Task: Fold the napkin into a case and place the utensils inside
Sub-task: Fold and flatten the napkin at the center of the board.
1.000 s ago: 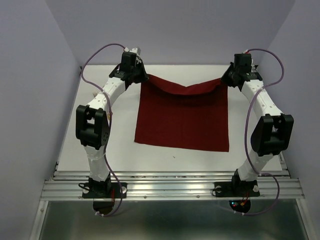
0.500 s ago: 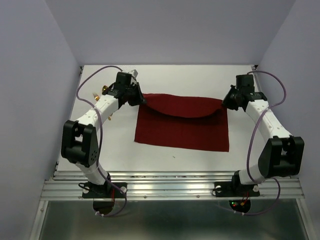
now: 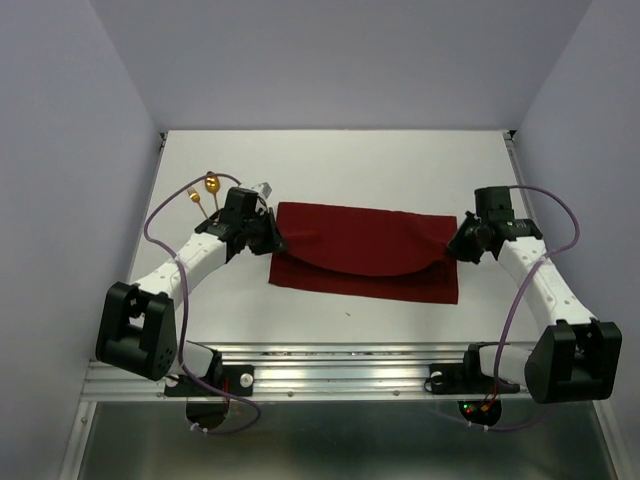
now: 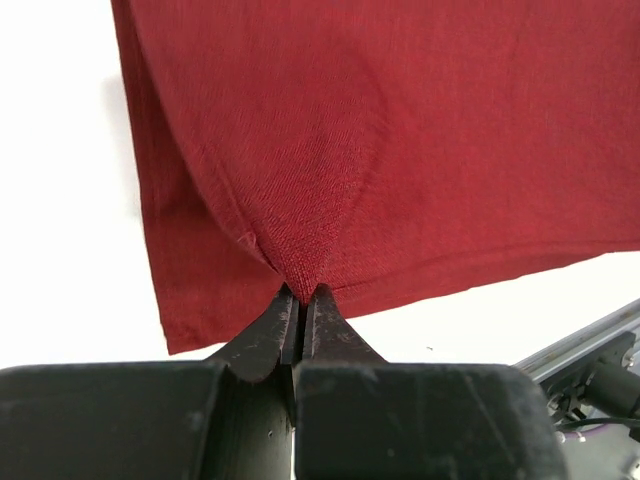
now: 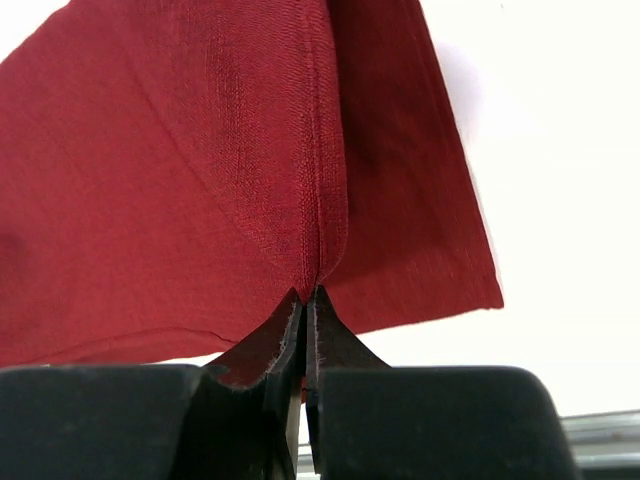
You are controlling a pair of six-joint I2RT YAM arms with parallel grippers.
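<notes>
The dark red napkin [image 3: 365, 250] lies on the white table, its far half folded forward over the near half. My left gripper [image 3: 273, 236] is shut on the napkin's [image 4: 380, 150] left corner, held a little above the lower layer. On the other side my right gripper [image 3: 452, 246] pinches the right corner of the napkin [image 5: 200, 170]. The lifted edge sags between the two grips. A gold spoon [image 3: 211, 185] and a gold fork [image 3: 196, 197] lie left of the cloth, behind the left arm.
The table's front rail [image 3: 340, 365] runs along the near edge in front of the napkin. Lavender walls close in the left, right and back sides.
Both grippers have pulled the napkin's far edge toward the near edge and lower, folding the cloth over itself. The spoon and fork came into view as the left arm moved back.
</notes>
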